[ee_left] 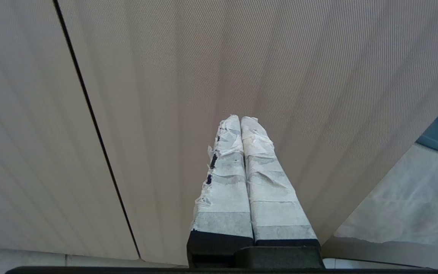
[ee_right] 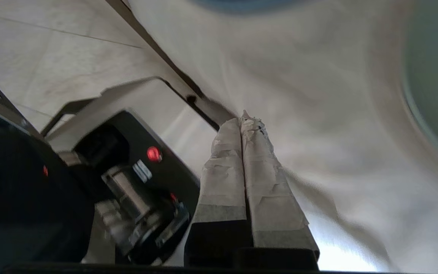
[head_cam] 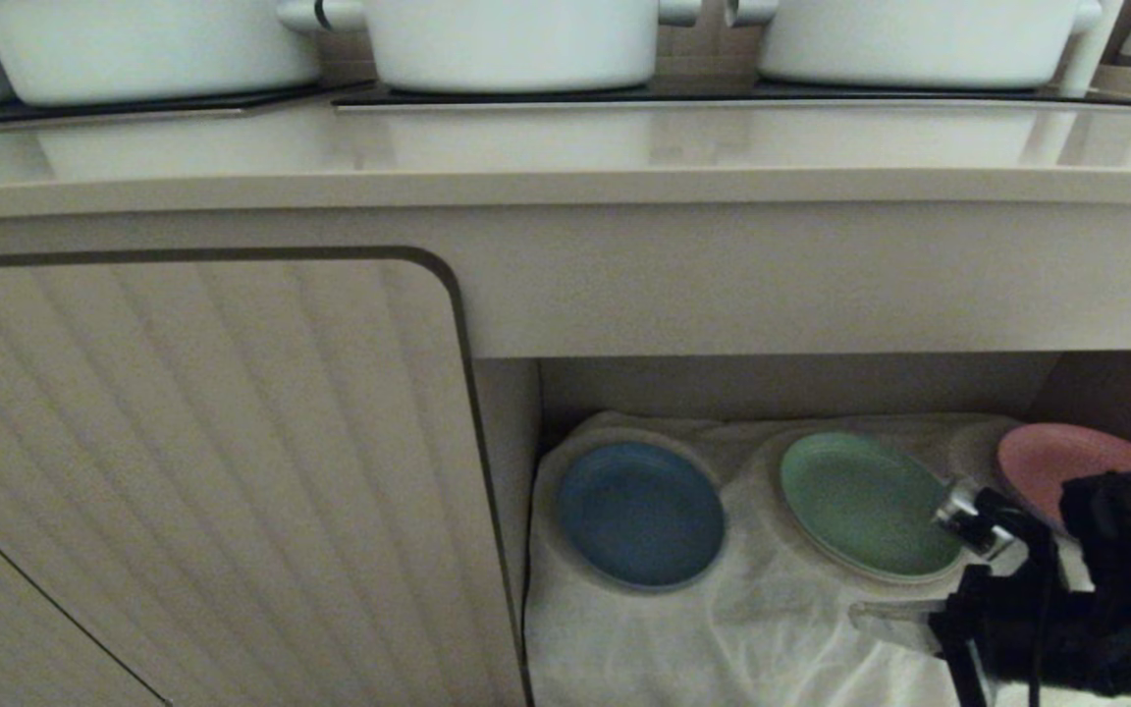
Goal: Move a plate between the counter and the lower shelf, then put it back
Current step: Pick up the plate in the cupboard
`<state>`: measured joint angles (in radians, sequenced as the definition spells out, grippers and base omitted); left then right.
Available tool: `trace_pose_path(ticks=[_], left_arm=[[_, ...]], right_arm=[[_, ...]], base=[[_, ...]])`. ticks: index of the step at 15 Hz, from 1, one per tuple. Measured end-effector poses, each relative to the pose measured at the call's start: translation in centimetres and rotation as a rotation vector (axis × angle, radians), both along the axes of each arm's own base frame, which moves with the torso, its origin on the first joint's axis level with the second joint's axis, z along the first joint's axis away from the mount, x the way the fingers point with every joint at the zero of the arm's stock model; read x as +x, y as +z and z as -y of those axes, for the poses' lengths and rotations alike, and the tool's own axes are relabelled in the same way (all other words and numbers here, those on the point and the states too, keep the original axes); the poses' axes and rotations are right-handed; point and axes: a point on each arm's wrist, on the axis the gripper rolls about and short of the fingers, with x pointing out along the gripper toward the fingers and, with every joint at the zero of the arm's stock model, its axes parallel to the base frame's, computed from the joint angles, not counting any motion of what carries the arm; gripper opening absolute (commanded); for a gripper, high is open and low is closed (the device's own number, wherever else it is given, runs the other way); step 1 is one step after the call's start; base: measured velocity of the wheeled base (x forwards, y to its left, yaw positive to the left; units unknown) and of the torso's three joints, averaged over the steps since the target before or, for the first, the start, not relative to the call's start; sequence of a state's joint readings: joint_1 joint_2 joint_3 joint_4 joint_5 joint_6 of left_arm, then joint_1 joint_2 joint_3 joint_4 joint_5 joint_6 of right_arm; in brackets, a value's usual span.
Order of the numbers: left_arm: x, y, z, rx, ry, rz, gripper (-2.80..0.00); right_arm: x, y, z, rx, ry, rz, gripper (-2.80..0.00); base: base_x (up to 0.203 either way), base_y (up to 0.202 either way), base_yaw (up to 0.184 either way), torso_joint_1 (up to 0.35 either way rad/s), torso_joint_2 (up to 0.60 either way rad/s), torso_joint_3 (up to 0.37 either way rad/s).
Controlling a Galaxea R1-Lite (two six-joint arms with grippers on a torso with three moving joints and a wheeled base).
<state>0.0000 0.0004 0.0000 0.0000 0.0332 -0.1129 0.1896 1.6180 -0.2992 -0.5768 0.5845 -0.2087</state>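
1. Three small plates are lying side by side in the lower shelf (head_cam: 791, 388), on its wrinkly white cloth (head_cam: 752, 628): the plate (head_cam: 640, 515) in light blue at the left end, a green plate (head_cam: 868, 503) in the middle and a pink plate (head_cam: 1066, 462) at the right.
2. The plate is lying flat and face up, just beside the shelf's left wall, with nothing touching it.
3. The right gripper (ee_right: 244, 118) is hanging over the cloth in front of the plates with its taped fingers (ee_right: 222, 167) pressed together and nothing between them; in the head view its light fingers and dark body are showing at the lower right, overlapping the green plate's edge.
4. The left gripper (ee_left: 240, 121) is sitting close to the ribbed cabinet door (head_cam: 202, 471), its jaws likewise closed and empty.
5. The counter (head_cam: 565, 147) is running across the top, with three white pots (head_cam: 516, 39) standing on its black cooktop panels (head_cam: 723, 96).
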Motion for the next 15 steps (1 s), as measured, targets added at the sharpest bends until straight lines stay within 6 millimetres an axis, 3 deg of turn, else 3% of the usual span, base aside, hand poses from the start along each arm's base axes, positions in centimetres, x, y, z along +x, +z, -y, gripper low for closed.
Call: trace_pose_path(ticks=[4,8,15], left_arm=[[0.0,0.0,0.0,0.0,0.0,0.0,-2.8],[0.0,0.0,0.0,0.0,0.0,0.0,-2.8],[0.0,0.0,0.0,0.0,0.0,0.001,-2.8]], right_arm=[[2.7,-0.9,-2.2,0.044,0.014,-0.046,-2.8],[4.6,-1.4,-3.2,0.054,0.017,-0.057,-2.8],[6.8,-1.9,-6.3,0.078,-0.032,-0.13,-2.8]], base=[[0.0,0.0,0.0,0.0,0.0,0.0],[0.0,0.0,0.0,0.0,0.0,0.0],[0.0,0.0,0.0,0.0,0.0,0.0]])
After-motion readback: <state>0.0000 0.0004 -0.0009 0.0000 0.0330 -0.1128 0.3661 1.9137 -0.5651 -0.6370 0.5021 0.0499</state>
